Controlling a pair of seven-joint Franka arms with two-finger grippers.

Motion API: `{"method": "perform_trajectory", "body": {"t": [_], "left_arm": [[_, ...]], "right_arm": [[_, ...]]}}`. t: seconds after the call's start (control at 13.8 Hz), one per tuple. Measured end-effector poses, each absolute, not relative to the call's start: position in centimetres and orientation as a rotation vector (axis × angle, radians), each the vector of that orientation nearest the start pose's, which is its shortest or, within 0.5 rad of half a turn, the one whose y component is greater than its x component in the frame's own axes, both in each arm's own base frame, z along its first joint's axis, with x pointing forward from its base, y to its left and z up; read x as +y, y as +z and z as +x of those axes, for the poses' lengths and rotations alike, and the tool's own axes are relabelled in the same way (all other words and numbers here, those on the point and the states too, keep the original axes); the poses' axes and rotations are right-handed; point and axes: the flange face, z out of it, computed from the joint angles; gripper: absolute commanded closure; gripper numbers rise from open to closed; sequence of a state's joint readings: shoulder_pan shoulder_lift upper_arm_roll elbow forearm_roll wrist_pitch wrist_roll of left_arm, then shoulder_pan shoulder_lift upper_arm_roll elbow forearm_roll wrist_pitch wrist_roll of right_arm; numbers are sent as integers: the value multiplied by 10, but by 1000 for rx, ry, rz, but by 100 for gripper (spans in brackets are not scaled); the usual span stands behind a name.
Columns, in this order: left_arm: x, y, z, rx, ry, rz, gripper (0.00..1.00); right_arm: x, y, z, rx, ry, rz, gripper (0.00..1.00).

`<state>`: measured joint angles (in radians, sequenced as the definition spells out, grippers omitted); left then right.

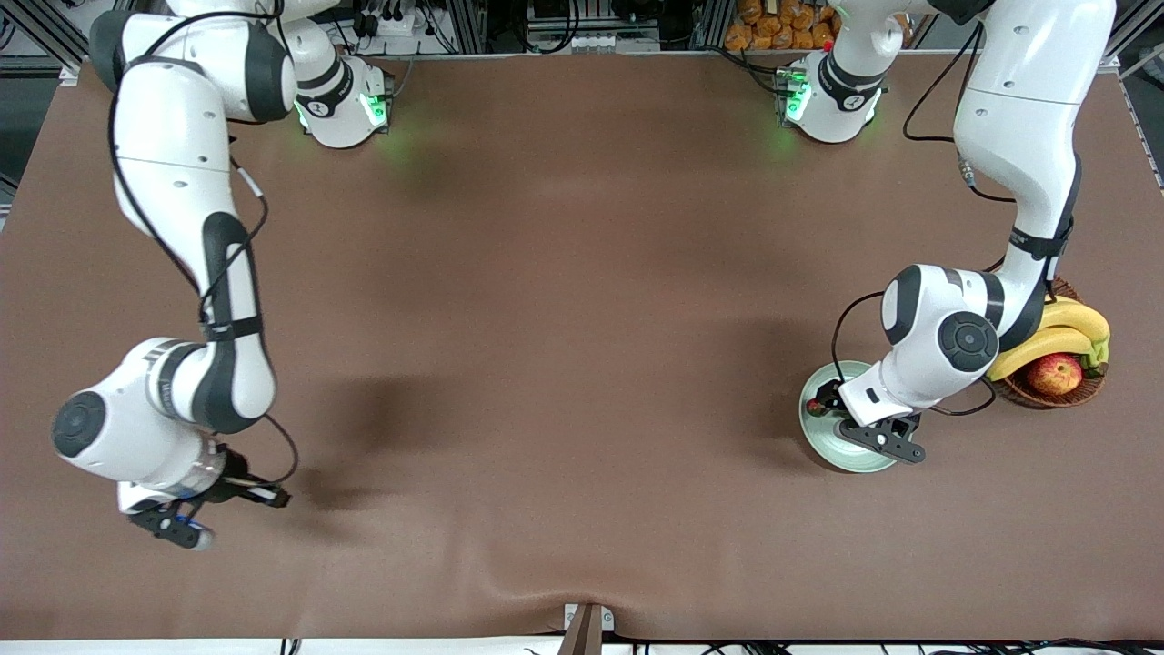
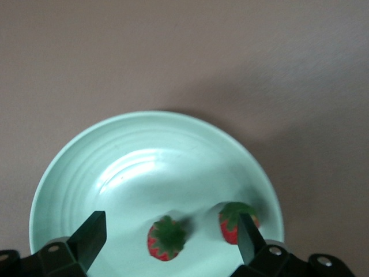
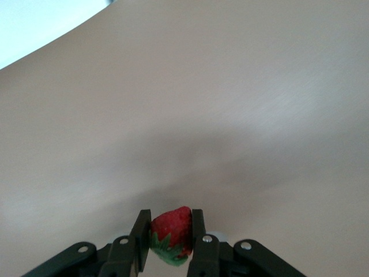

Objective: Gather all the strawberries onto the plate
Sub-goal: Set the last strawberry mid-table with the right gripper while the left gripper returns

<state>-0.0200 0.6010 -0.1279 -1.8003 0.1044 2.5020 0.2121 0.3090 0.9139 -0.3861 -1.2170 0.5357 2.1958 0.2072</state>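
The pale green plate (image 1: 855,459) lies toward the left arm's end of the table, beside a basket. My left gripper (image 1: 823,400) hangs low over it, open and holding nothing. In the left wrist view (image 2: 171,224) two strawberries lie in the plate (image 2: 86,161), one (image 2: 167,238) between the spread fingers and one (image 2: 230,224) partly hidden by a finger (image 2: 248,236). My right gripper (image 1: 202,537) is over the bare table near the front edge at the right arm's end. It is shut on a third strawberry (image 3: 172,226), seen in the right wrist view (image 3: 171,231).
A brown wicker basket (image 1: 1087,393) with bananas (image 1: 1059,332) and a red-yellow apple (image 1: 1055,373) stands right beside the plate, partly under the left arm. Brown cloth covers the table, with a wrinkle near the front edge (image 1: 509,582).
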Motion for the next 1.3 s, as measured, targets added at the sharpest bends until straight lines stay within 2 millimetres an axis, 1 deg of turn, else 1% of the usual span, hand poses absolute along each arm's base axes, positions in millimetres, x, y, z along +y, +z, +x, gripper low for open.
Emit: {"method": "perform_trajectory", "body": {"t": [0.14,0.29,0.36,0.43,0.58,0.72,0.94,1.08,1.23,1.3], "left_arm": [[-109,232,658,683,-188,-3076,0],[-123,238,658,712,-209,-3081,0],[-129,242,660,721,-223,-3083,0],[-134,246,661,731,-237,-3085,0],[-147,251,661,735,-252,-3097,0],[-161,252,658,712,-256,-3118,0],[-171,253,655,694,-255,-3130,0],[-185,253,651,663,-252,-3143,0],[-204,253,646,641,-247,-3154,0],[-210,253,644,639,-245,-3156,0]], "right_arm": [[118,259,761,722,-140,-2860,91],[191,259,747,807,-104,-2818,91],[223,259,738,843,-95,-2798,91],[251,260,730,875,-97,-2778,91],[294,260,716,905,-116,-2746,91],[333,254,702,870,-158,-2735,91],[394,227,667,799,-171,-2754,87],[434,214,641,762,-155,-2771,78],[458,211,623,741,-144,-2779,64],[466,211,617,730,-140,-2782,43]]}}
